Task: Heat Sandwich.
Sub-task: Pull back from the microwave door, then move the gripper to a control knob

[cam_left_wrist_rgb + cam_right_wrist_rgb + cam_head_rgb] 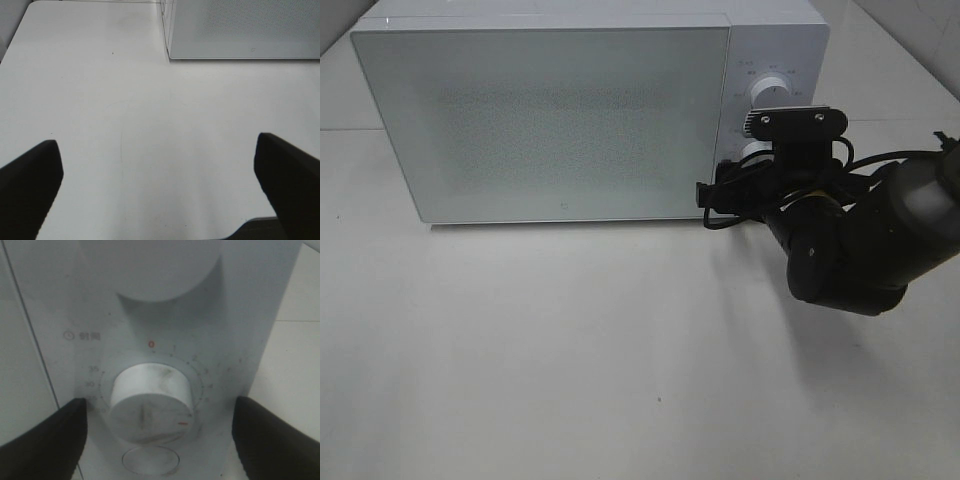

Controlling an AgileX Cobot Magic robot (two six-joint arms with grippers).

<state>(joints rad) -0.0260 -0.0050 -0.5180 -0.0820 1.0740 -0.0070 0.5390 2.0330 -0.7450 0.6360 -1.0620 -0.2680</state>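
Note:
The white microwave (550, 120) stands at the back of the table with its door shut. The sandwich is hidden from every view. My right gripper (159, 405) is open at the microwave's control panel. Its fingers (45, 440) stand on either side of the lower timer knob (150, 397), apart from it. The knob's red mark points away from the 0 mark (151, 344). In the high view my right arm (840, 240) covers that knob, and the upper knob (770, 92) shows above it. My left gripper (160, 170) is open and empty over bare table.
The white table (570, 350) stretches in front of the microwave. The microwave's lower left corner (172, 50) shows in the left wrist view. The table's near edge (260, 220) lies close to the left gripper. The left arm is out of the high view.

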